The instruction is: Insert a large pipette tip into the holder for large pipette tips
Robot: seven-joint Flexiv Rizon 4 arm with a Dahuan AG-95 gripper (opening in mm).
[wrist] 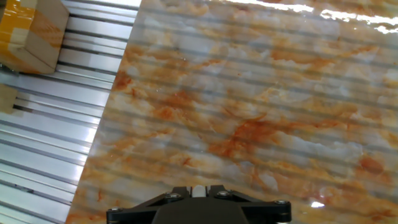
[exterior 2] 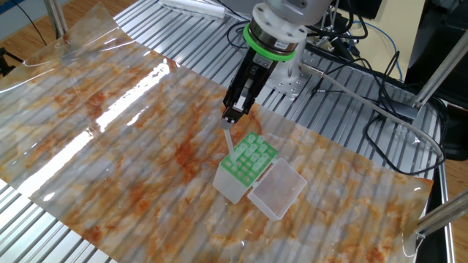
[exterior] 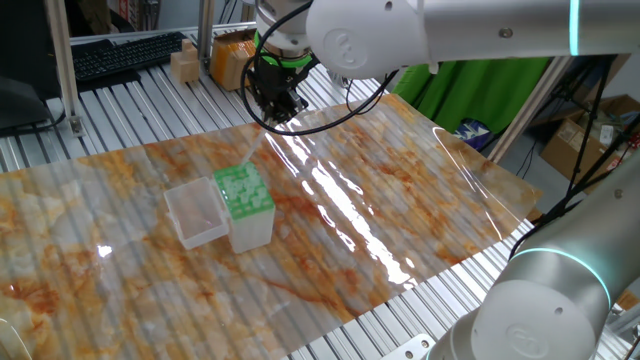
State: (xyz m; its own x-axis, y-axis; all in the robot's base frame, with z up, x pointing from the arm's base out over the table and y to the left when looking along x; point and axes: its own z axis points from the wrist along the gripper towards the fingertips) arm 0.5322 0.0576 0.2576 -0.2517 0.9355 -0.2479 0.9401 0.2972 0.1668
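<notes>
My gripper (exterior: 277,108) is shut on the large pipette tip (exterior: 249,153), a slender translucent cone hanging down from the jaws. In the other fixed view the gripper (exterior 2: 232,115) holds the tip (exterior 2: 228,139) pointing down, its point just above the near-left edge of the holder (exterior 2: 246,164), a clear box with a green hole-grid rack. The holder (exterior: 243,204) stands on the marbled mat with its clear lid (exterior: 197,215) swung open beside it. In the hand view only the jaw bases (wrist: 198,190) and the whitish tip top show between them; the holder is out of view there.
A marbled mat (exterior: 400,200) covers the slatted metal table. A yellow cardboard box (exterior: 228,55) and a small wooden block (exterior: 185,62) stand at the back, with a keyboard (exterior: 120,55) beyond. Cables (exterior 2: 380,80) run over the table's far side.
</notes>
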